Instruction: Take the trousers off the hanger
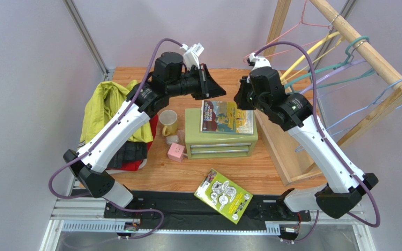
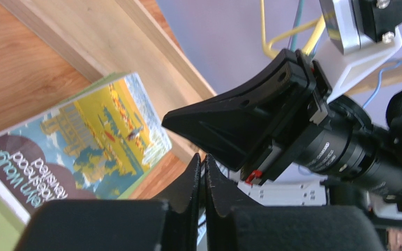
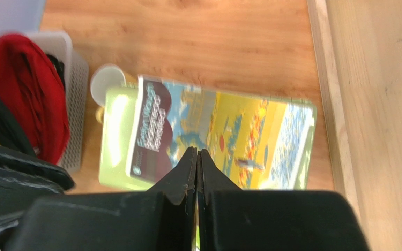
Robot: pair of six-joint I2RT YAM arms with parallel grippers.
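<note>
The trousers lie heaped in a white basket (image 3: 75, 99) at the table's left: a yellow-green one (image 1: 105, 107) on top, a red one (image 1: 135, 165) (image 3: 30, 94) and dark ones (image 1: 127, 151) beneath. Several coloured wire hangers (image 1: 339, 68) hang bare on the wooden rail at the upper right. My left gripper (image 1: 220, 90) (image 2: 204, 162) hovers shut above the table's middle, holding nothing. My right gripper (image 1: 240, 97) (image 3: 198, 154) is shut and empty, facing it over the book (image 3: 224, 136). In the left wrist view the right gripper (image 2: 171, 121) shows as a black wedge.
A green drawer box (image 1: 221, 142) holds the book (image 1: 226, 116) on top. A yellow mug (image 1: 168, 122), a small white cup (image 1: 171, 139) and a pink cube (image 1: 176, 151) stand left of it. A green booklet (image 1: 223, 195) lies near the front edge. The wooden rack's frame (image 1: 287, 151) fills the right.
</note>
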